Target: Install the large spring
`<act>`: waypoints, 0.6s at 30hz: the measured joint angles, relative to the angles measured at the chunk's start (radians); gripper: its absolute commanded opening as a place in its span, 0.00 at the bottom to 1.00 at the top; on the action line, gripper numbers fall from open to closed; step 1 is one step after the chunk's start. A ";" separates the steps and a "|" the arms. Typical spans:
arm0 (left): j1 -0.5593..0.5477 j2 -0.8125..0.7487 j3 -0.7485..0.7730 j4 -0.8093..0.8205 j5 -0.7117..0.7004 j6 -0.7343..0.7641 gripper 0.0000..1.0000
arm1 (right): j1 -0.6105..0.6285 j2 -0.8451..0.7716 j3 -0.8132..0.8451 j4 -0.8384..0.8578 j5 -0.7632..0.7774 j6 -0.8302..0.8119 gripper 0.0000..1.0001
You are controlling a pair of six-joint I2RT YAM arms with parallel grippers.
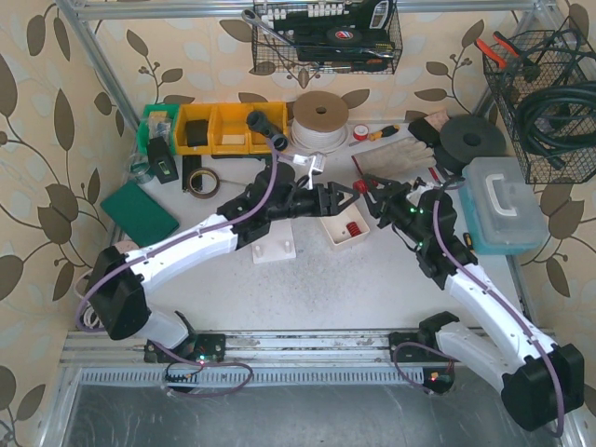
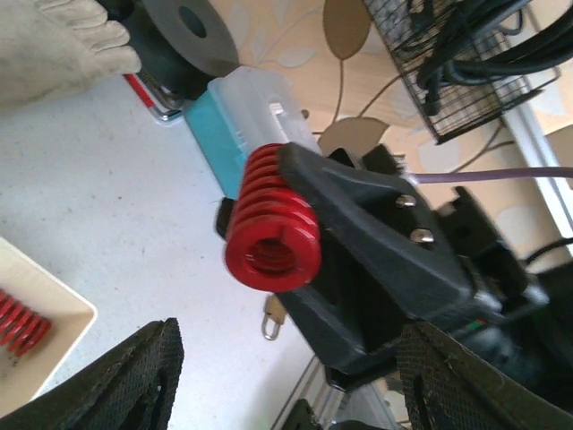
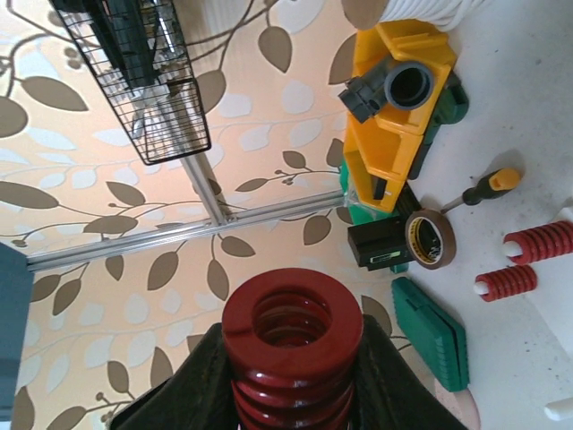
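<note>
The large spring (image 3: 291,322) is a thick red coil, and my right gripper (image 3: 291,363) is shut on it, one black finger on each side. In the left wrist view the large spring (image 2: 269,219) points its open end at the camera, sticking out of the right gripper's black fingers (image 2: 376,242). My left gripper (image 2: 295,385) is open just in front of it, with nothing between its pads. From above, the left gripper (image 1: 328,198) and right gripper (image 1: 371,197) face each other mid-table, the large spring (image 1: 362,188) between them.
A white tray (image 1: 335,240) with a small red spring sits below the grippers, and a white fixture block (image 1: 275,250) lies to its left. Two small red springs (image 3: 524,260) show in the right wrist view. A teal box (image 1: 503,209) stands right; yellow bins (image 1: 228,126), tape roll (image 1: 203,182) and green case (image 1: 140,212) are left.
</note>
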 measured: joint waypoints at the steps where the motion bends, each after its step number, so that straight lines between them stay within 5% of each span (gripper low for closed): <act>1: -0.005 0.013 0.014 -0.015 -0.010 0.008 0.69 | 0.000 -0.003 0.000 0.006 0.000 0.007 0.00; 18: -0.045 0.108 0.145 -0.140 -0.050 0.092 0.65 | 0.001 -0.043 -0.024 0.050 0.008 0.052 0.00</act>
